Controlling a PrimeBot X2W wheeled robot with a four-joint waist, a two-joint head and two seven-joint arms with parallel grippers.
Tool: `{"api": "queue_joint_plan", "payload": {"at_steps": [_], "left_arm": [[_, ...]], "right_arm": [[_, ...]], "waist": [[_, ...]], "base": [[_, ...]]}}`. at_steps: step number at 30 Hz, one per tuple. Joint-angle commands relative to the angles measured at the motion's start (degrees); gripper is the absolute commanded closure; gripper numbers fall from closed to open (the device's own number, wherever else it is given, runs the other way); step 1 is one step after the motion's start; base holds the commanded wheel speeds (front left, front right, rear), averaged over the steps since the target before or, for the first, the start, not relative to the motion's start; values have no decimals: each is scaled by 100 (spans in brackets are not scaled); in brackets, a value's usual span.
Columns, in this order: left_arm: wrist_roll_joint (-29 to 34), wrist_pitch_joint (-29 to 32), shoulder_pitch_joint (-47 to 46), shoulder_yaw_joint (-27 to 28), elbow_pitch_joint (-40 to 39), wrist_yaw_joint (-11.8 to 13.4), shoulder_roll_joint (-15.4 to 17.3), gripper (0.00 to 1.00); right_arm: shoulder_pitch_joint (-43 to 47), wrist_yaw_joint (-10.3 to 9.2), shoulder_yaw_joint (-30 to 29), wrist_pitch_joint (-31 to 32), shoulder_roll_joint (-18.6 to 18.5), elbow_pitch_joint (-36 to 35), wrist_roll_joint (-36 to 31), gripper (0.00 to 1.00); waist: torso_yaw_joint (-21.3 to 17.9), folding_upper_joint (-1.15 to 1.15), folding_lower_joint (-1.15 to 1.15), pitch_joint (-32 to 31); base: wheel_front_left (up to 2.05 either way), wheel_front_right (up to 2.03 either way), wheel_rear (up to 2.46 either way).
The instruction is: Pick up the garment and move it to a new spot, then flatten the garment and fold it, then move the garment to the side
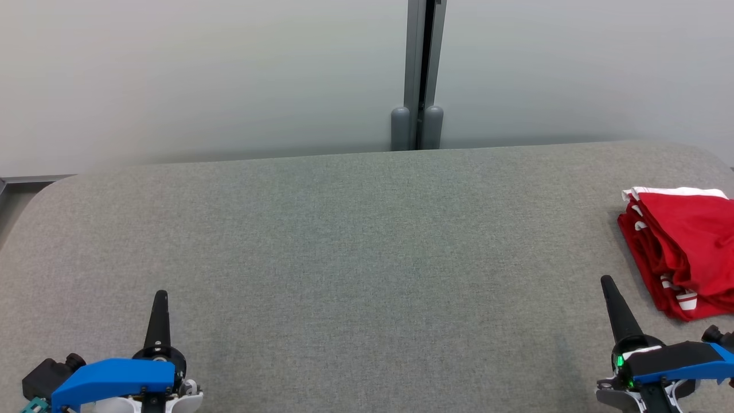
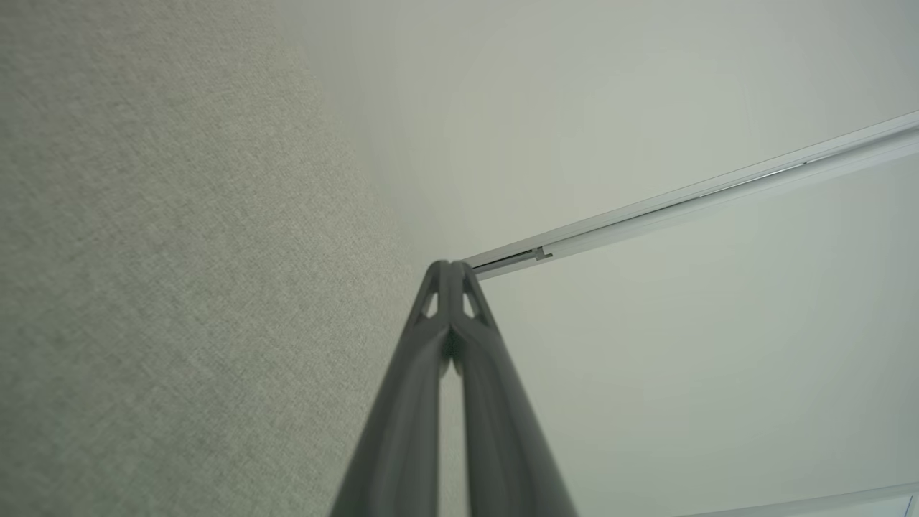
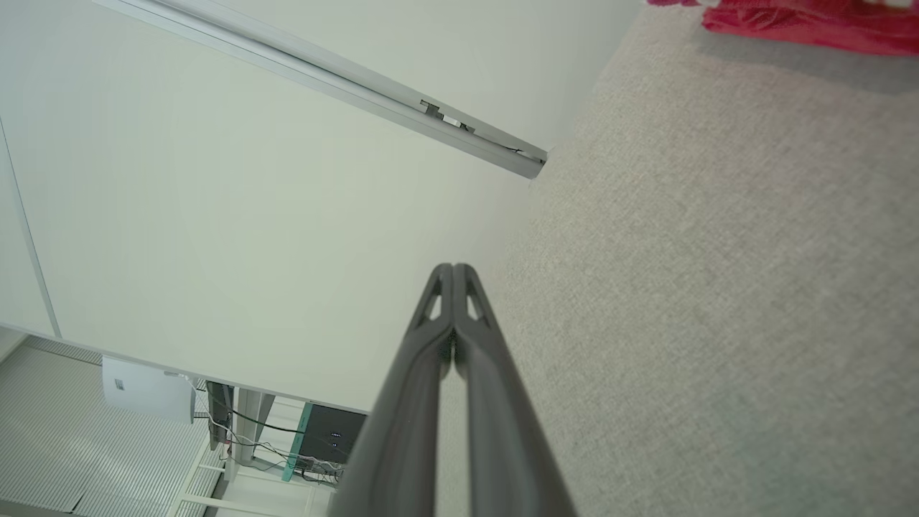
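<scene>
Sitting lower left, left gripper (image 1: 161,295): fingers pressed together, nothing between them. Grey fabric table (image 1: 367,246) spans the middle. Lower right, right gripper (image 1: 606,282): same, fingers together, empty. Folded red-and-white garment (image 1: 685,246) lies at the table's right edge, near that gripper, not touching.

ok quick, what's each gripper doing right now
Left gripper: closed, empty.
Right gripper: closed, empty; the red garment lies apart from it.

One red garment (image 1: 688,241); one grey table (image 1: 367,258); two pincers — left pincer (image 1: 160,296), right pincer (image 1: 606,281).
</scene>
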Motion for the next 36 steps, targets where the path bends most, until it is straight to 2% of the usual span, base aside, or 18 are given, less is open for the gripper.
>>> {"api": "queue_joint_plan", "payload": {"at_steps": [1,36], "left_arm": [[-161,52,-126,41,-76,-41,13,100],[-1638,468,-281,211,-202,-54,-62,100]], "right_arm": [[-107,2,-32,25,8,-44,168,100],[-197,2,-134,256,103,-26,1682,100]], "waist": [[2,-1,0,-1],[44,-1,0,-18]], "base": [[0,0,0],[0,0,0]]}}
